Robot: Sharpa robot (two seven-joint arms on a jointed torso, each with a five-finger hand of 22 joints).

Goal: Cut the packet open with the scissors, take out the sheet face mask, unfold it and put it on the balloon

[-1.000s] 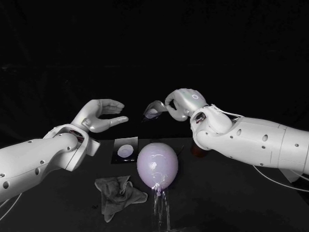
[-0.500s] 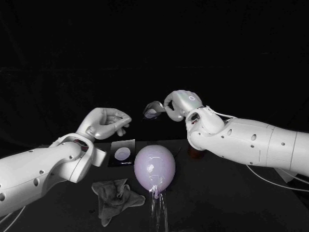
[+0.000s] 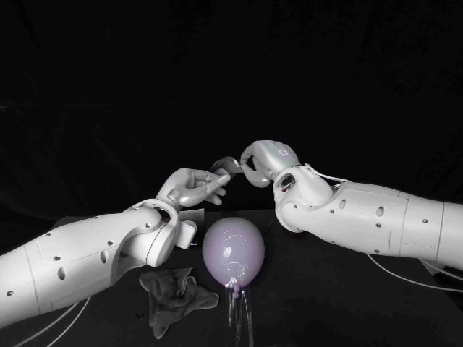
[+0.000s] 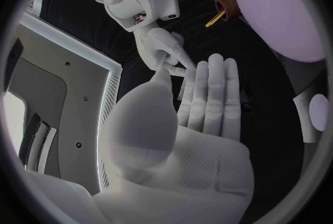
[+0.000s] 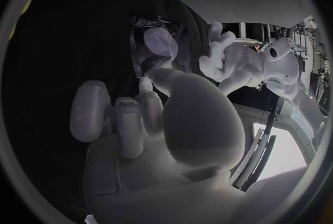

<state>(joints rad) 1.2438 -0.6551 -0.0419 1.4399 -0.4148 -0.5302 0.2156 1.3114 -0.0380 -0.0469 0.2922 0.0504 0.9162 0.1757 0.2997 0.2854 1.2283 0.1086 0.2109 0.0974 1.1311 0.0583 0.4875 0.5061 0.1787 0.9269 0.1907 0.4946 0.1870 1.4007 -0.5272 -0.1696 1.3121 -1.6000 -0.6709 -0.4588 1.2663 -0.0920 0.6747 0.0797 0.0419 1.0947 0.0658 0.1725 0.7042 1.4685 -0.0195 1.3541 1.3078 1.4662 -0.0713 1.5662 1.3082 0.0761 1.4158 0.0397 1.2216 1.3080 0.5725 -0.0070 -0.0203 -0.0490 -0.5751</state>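
Two hands nearly meet in the head view: the left hand (image 3: 195,186) has moved across from well apart to just beside the packet (image 3: 226,165), which the right hand (image 3: 261,160) pinches above the balloon (image 3: 234,249). Left wrist view: left fingers (image 4: 211,90) straight, thumb apart, holding nothing. Right wrist view: packet (image 5: 156,43) at the right fingertips. Probably a two-handed hold for opening comes next.

Head camera looks down at the table (image 3: 325,289); close wrist cameras both catch the balloon (image 4: 277,7).
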